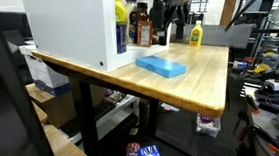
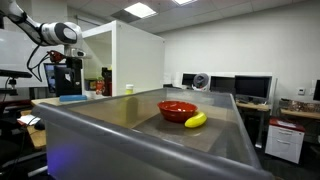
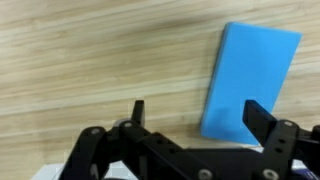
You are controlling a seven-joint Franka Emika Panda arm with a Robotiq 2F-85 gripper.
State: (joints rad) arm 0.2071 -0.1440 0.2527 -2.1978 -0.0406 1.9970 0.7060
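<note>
In the wrist view my gripper is open and empty, hovering above a wooden table. A flat light-blue rectangular block lies on the wood below, with its near end between the two black fingers and closer to the right one. In an exterior view the gripper hangs over the back of the table, above and behind the blue block. The arm and gripper also show at the far left in an exterior view, above the blue block.
A tall white box stands on the table beside the block. Several bottles and a yellow bottle stand at the back. A metal basin holds a red bowl and a banana.
</note>
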